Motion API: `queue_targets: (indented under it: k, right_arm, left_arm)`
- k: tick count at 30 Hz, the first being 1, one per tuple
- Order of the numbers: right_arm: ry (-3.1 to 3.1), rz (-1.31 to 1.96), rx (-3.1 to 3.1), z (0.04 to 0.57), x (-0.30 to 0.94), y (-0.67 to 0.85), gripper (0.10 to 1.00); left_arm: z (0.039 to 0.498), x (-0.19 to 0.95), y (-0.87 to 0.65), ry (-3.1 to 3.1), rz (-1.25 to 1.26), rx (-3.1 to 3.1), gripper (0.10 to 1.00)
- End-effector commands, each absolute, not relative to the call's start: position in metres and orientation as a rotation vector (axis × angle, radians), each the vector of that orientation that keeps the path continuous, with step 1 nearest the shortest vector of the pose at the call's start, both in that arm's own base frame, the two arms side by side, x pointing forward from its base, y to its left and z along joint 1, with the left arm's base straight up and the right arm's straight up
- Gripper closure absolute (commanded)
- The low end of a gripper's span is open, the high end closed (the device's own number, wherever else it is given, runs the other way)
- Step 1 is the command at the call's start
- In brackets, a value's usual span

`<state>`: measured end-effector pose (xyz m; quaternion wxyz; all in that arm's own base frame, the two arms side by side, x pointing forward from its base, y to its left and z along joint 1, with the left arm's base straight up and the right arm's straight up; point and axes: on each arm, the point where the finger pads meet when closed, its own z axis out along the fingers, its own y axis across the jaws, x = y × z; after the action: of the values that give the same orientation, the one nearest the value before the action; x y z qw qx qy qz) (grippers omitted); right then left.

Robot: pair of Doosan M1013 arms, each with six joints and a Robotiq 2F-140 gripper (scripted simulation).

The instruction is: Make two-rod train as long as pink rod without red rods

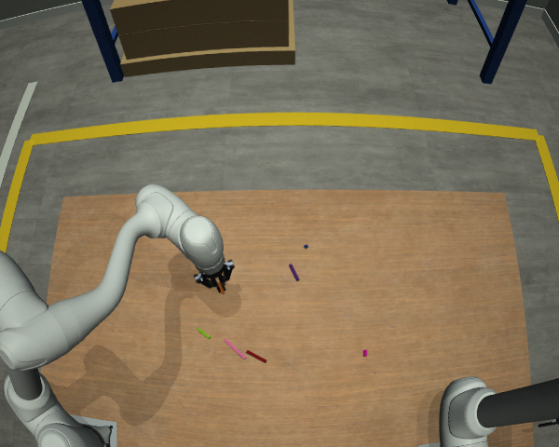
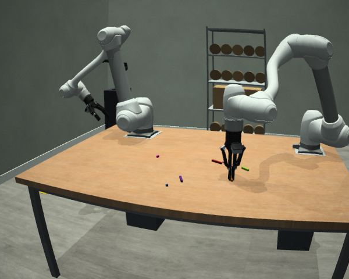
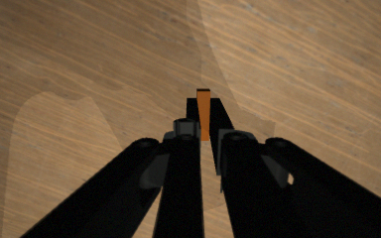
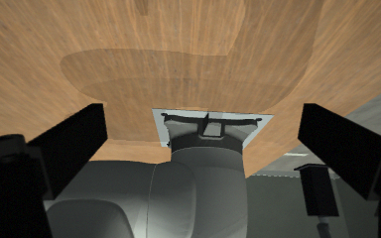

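Note:
My left gripper (image 1: 219,286) (image 2: 231,177) (image 3: 202,114) is shut on the orange rod (image 1: 221,287) (image 2: 231,179) (image 3: 203,106), low over the table. The lime rod (image 1: 203,333) (image 2: 245,168) lies toward the left arm's base. The pink rod (image 1: 235,349) lies beside it, mostly hidden behind the left gripper in the exterior view. The purple rod (image 1: 293,272) (image 2: 181,178) and the blue rod (image 1: 306,246) (image 2: 166,185) lie apart near the middle. The magenta rod (image 1: 365,353) (image 2: 157,156) lies alone. My right gripper (image 4: 202,121) (image 2: 102,116) is open and empty, beyond the table's edge.
The dark red rod (image 1: 256,356) (image 2: 216,161) lies close to one end of the pink rod. The wooden table (image 1: 415,289) (image 2: 108,168) carries the rods and both arm bases. The shelf rack (image 2: 235,56) stands behind it.

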<state>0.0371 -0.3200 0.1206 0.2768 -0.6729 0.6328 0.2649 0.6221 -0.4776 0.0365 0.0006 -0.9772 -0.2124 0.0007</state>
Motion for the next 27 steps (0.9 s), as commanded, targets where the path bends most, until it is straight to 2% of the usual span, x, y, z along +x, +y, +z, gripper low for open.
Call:
queue_targets:
  k: [1,13,27]
  right_arm:
    - [1.7,0.71,-1.808,0.121,0.0372,-0.3203,0.098]
    - [1.7,0.71,-1.808,0.121,0.0372,-0.3203,0.098]
    - [1.7,0.71,-1.808,0.121,0.0372,-0.3203,0.098]
  left_arm:
    - [0.0377,0.6226,-0.4778,-0.667,0.0,-3.07,0.974]
    - [0.0377,0.6226,-0.4778,-0.667,0.0,-3.07,0.974]
    - [0.0377,0.6226,-0.4778,-0.667,0.0,-3.07,0.867]
